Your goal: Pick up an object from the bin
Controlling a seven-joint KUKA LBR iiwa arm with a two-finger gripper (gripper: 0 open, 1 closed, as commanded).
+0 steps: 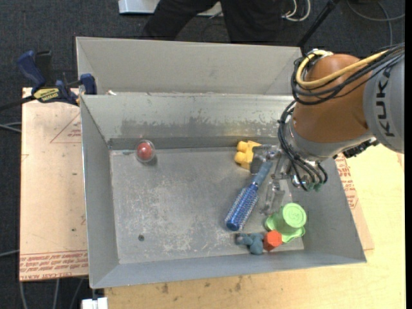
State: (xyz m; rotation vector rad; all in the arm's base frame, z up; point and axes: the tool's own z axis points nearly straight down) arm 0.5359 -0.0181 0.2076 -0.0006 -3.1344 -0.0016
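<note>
orange wrist cover [335, 102] uppermost. blue hairbrush [246, 201], likeliest pick, lies just left of the green cup [288, 219]: long axis diagonal, bristle head lower-left, handle upper-right. judged light, stiff, bristles springy; grip across the bare handle. gripper [275, 187] just behind the cup; apart or together: cannot tell.
</note>
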